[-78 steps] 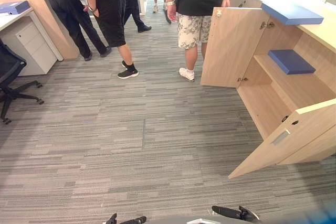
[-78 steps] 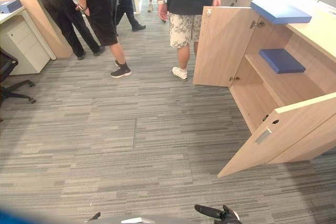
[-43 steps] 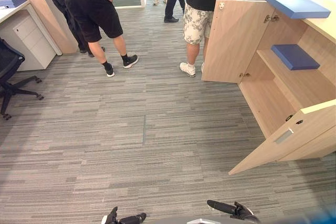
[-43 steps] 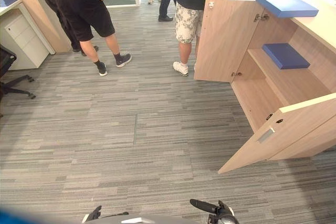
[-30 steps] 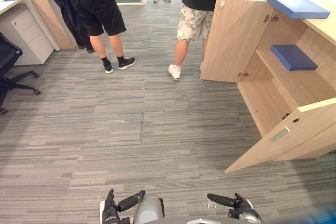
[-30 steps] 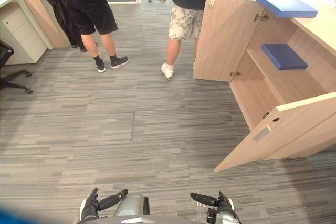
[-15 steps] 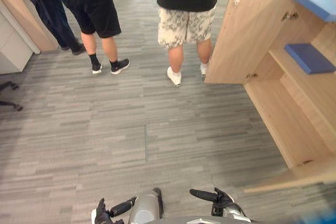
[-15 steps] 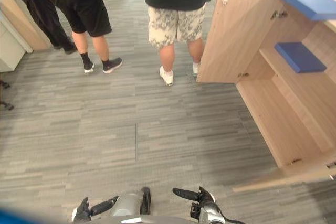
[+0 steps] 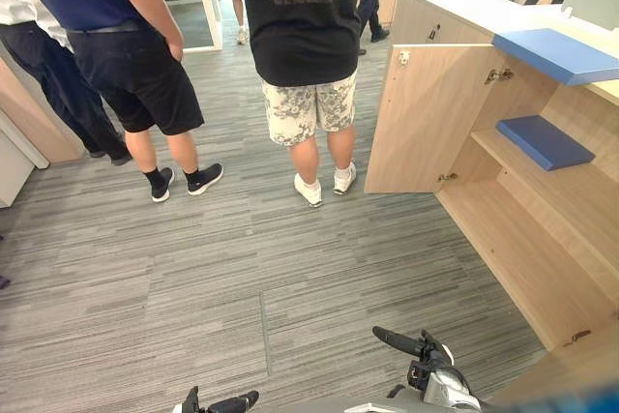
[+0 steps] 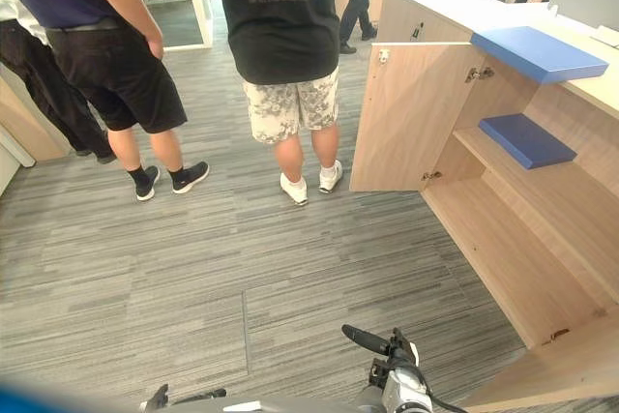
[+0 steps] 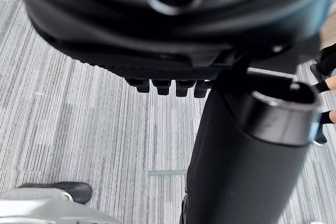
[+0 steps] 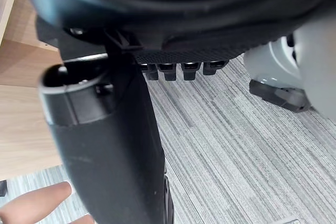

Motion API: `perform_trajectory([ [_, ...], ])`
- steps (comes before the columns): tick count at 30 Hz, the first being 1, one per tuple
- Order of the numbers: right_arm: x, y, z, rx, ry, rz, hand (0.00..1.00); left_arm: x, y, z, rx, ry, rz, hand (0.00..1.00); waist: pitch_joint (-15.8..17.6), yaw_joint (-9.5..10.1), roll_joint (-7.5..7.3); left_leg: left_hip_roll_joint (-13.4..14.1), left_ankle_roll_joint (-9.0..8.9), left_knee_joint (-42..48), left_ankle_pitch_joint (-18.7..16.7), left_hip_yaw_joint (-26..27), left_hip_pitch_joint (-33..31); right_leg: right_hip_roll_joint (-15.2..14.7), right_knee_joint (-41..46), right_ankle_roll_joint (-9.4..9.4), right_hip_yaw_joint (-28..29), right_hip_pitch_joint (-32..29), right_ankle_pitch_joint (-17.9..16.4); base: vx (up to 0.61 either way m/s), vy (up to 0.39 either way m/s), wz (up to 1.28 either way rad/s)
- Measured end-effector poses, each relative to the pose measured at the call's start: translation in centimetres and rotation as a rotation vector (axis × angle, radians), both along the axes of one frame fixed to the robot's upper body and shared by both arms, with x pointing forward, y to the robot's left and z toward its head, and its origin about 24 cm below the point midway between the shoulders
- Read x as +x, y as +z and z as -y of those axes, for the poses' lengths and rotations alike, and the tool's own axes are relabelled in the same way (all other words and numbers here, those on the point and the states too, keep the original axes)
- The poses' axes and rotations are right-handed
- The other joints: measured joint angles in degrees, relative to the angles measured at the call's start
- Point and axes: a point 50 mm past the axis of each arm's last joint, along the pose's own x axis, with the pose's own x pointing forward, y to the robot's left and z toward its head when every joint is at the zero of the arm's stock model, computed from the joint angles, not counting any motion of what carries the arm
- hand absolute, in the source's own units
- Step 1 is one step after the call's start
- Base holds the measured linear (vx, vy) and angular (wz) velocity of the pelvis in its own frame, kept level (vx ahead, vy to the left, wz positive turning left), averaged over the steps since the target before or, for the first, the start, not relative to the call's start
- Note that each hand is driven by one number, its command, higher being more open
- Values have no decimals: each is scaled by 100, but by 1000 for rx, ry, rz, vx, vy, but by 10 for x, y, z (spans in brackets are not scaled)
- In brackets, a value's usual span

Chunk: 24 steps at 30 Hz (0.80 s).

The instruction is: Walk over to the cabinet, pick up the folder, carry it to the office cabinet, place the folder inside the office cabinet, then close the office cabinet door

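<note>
A flat blue folder (image 9: 566,53) lies on top of the light wood office cabinet (image 9: 455,7) at the right. A second blue folder (image 9: 545,140) rests on the shelf inside, behind the open far door (image 9: 426,118). My right hand (image 9: 418,347) hangs low at the bottom edge, well short of the cabinet, relaxed and holding nothing. In the right wrist view the right hand's fingers (image 12: 181,69) hang over bare carpet. My left hand (image 9: 218,403) shows at the bottom edge, empty too, its fingers (image 11: 168,85) over carpet.
A person in a black shirt and patterned shorts (image 9: 300,45) stands straight ahead, close to the far door. Another person in a navy shirt and black shorts (image 9: 116,55) stands to the left. The edge of the near cabinet door (image 9: 571,374) juts in at the lower right. Grey striped carpet (image 9: 242,268) lies between.
The camera has moved forward and looks higher, so the cabinet and people appear closer. The near door has slid mostly out of view. Both hands stay low and empty.
</note>
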Motion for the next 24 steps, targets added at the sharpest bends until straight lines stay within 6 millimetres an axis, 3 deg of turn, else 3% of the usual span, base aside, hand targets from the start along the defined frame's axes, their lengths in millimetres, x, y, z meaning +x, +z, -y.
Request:
perform_trajectory([
  [1, -2, -1, -2, 3, -1, -10, 100, 1, 1, -3, 10, 0, 2, 100, 36, 95, -155, -35, -189, -195, -38, 65, 226, 71, -423, -571, -167, 9, 225, 217, -196, -53],
  [2, -3, -2, 0, 1, 1, -21, 100, -3, -1, 3, -7, 5, -14, 100, 9, 138, 0, 149, -283, -263, -66, 191, 270, 334, -576, -588, -151, 28, 148, 235, -197, -58],
  [4, 1, 0, 3, -4, 3, -18, 100, -2, -2, 6, -16, -9, -12, 100, 2, 122, 94, 342, -394, -308, -94, 310, 250, 683, -795, -595, -125, -35, 35, 262, -196, -45],
  [6, 0, -1, 2, 1, 2, -27, 100, 0, -2, 6, -17, -21, -10, 100, -5, 103, 118, 547, -534, -317, -142, 391, 264, 992, -922, -565, -110, -30, -91, 254, -201, -31],
  [8, -6, -5, -4, 23, 1, -49, 100, 0, -1, 2, -12, -28, -8, 100, 12, 105, 46, 860, -718, 169, -258, 387, 221, 1358, -1252, -498, -125, 244, -178, 232, -250, -13],
  [10, -19, -10, -13, 51, -8, -85, 100, -4, 0, -5, -3, 28, -4, 100, -53, 114, -79, 1272, -818, 1867, -426, 207, -422, 1734, -1829, -421, -118, 582, -119, 246, -321, -17],
  [11, -21, -10, -11, 50, -18, -86, 100, -2, 2, -6, -7, 84, 26, 100, -96, 130, -34, 1620, -759, 3205, -398, 49, -957, 2023, -2126, -408, -52, 781, -67, 267, -276, -30],
  [12, -22, -10, -9, 49, -27, -86, 100, 1, 3, -6, -5, 95, 44, 100, -120, 159, 23, 1813, -639, 3832, -339, -29, -1224, 2190, -2238, -424, 15, 881, -55, 258, -134, -63],
  [13, -23, -10, -5, 46, -41, -86, 100, 5, 4, 0, -18, 102, 71, 100, -99, 241, 185, 2113, -509, 4884, -387, -206, -1642, 2470, -2346, -497, 230, 1006, -88, 162, 9, -72],
  [14, -23, -10, -4, 42, -43, -87, 100, 8, 4, 1, -20, 100, 85, 100, -84, 273, 243, 2176, -518, 5211, -457, -264, -1800, 2542, -2347, -536, 357, 1035, -110, 197, 72, -117],
  [15, -20, -9, -5, 41, -37, -85, 100, 13, 7, 0, -15, 99, 111, 100, -24, 298, 217, 2095, -495, 5514, -657, -297, -2135, 2578, -2351, -585, 681, 1113, -130, 160, 88, -99],
  [17, -17, -9, -7, 43, -21, -84, 100, 21, 11, -3, -2, 103, 153, 100, 102, 306, 92, 1849, -488, 5213, -833, -384, -2411, 2498, -2357, -584, 1073, 1240, -128, 203, 157, -115],
  [21, -19, -10, -9, 39, -4, -91, 100, 27, 14, -5, 11, 108, 181, 100, 197, 310, -54, 1279, -625, 2998, -836, -1272, -2648, 2285, -2350, -439, 1670, 1453, -164, 156, 182, -85],
  [22, -19, -9, -11, 38, 5, -90, 100, 27, 15, -6, 22, 121, 176, 100, 212, 312, -105, 1086, -682, 2189, -673, -1729, -2678, 2171, -2330, -351, 1823, 1516, -201, 208, 265, -64],
  [23, -19, -9, -13, 34, 29, -91, 100, 25, 14, -7, 30, 143, 167, 100, 257, 337, -150, 954, -773, 1675, -291, -2017, -2696, 2016, -2268, -232, 1964, 1547, -265, 209, 286, -64],
  [24, -19, -10, -15, 33, 37, -91, 100, 23, 13, -6, 34, 154, 158, 100, 240, 357, -161, 934, -814, 1478, -132, -2079, -2692, 1951, -2245, -163, 2043, 1554, -296, 254, 321, -61],
])
